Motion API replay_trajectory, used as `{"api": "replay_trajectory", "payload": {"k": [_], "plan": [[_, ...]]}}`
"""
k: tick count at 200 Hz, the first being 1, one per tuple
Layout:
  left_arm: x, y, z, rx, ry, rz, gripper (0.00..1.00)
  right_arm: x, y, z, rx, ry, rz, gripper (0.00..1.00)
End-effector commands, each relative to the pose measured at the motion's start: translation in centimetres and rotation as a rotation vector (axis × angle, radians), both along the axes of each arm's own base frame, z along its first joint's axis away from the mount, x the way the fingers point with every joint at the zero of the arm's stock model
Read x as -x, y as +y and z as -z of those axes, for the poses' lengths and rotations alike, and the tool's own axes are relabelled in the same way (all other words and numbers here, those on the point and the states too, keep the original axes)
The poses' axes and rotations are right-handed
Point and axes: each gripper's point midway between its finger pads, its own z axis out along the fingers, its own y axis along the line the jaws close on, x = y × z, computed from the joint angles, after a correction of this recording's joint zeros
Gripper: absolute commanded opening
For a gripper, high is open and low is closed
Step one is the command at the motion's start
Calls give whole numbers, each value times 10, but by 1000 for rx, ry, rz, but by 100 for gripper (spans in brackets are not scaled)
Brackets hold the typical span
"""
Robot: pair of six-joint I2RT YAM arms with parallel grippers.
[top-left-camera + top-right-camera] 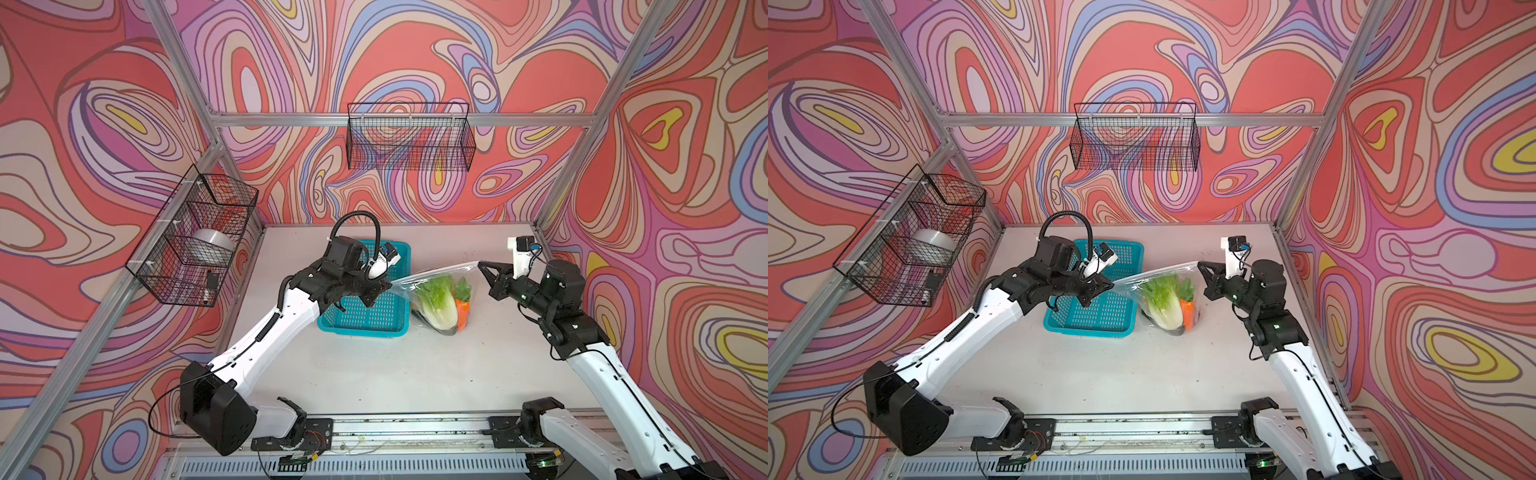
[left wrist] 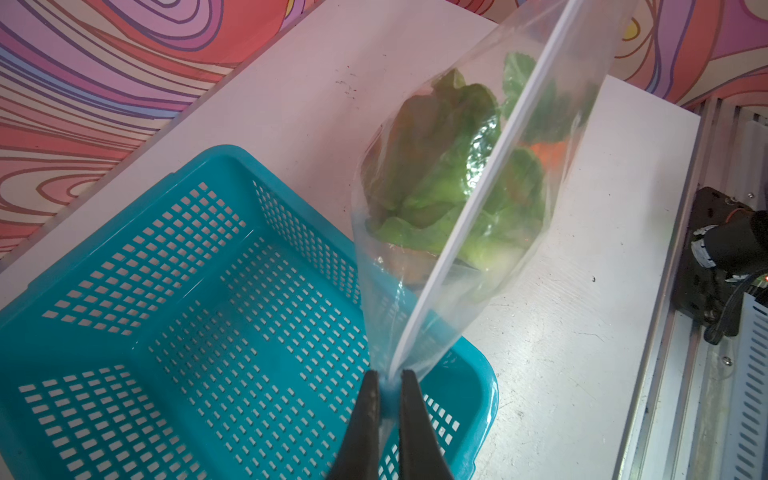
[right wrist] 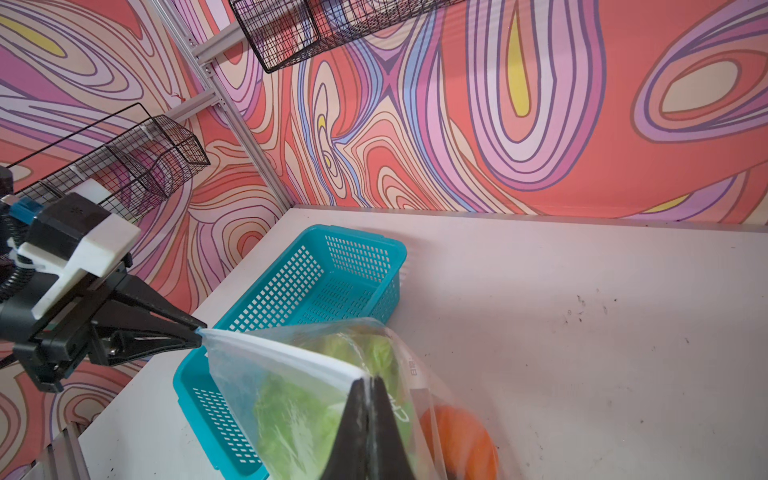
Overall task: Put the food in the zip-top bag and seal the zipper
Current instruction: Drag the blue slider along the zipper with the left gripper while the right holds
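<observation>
Now: seal step. Left tool (image 2: 390, 384) clamps zipper (image 2: 470, 208) end, right tool (image 3: 370, 388) pinches opp. end; zip-top bag (image 1: 432, 276), food (image 1: 436, 301) inside, strung betw. my 2 tools beside basket (image 1: 365, 320). Next, prob.: confirm track shut.

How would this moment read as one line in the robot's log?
left hand: shut on zipper slider end | right hand: shut on opposite zipper end | zip-top bag: stretched between hands, lettuce and carrot inside
</observation>
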Motion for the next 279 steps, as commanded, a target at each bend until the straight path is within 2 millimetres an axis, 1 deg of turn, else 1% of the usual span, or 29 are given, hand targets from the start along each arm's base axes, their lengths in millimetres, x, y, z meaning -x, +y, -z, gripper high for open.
{"api": "replay_trajectory", "payload": {"k": [1,10,24,64,89,103,112,127,138,161,182,204,220,245,279], "plan": [[6,35,20,-106,88,-106,0,-13,-27,-25,-2,-96,129,0],[5,33,17,-95,93,-107,0,-11,-24,-26,-4,-98,111,0],[6,28,8,-61,109,-102,0,-8,-21,-30,-10,-100,94,0],[3,18,-36,58,96,-129,0,7,-22,-43,1,-113,87,0],[12,7,-66,150,92,-108,0,21,-24,-50,4,-97,86,0],[19,1,-75,168,80,-94,0,29,-25,-51,0,-79,88,0],[24,-4,-77,166,71,-81,0,35,-26,-51,-1,-70,94,0],[32,-10,-75,151,64,-59,0,41,-32,-49,0,-60,129,0],[35,-14,-67,133,74,-51,0,42,-39,-45,15,-57,171,0],[41,-19,-51,102,110,-33,0,31,-51,-27,36,-21,242,0],[42,-15,-37,69,118,-38,0,18,-51,-13,30,11,254,0],[45,-10,-22,33,129,-41,0,9,-53,-10,22,1,276,0],[47,-8,-11,12,149,-41,0,7,-53,-11,16,-8,278,0],[49,-5,5,-25,178,-43,0,3,-52,-4,15,10,274,0],[44,5,14,-97,160,-66,0,3,-58,-2,33,10,309,0]]}}
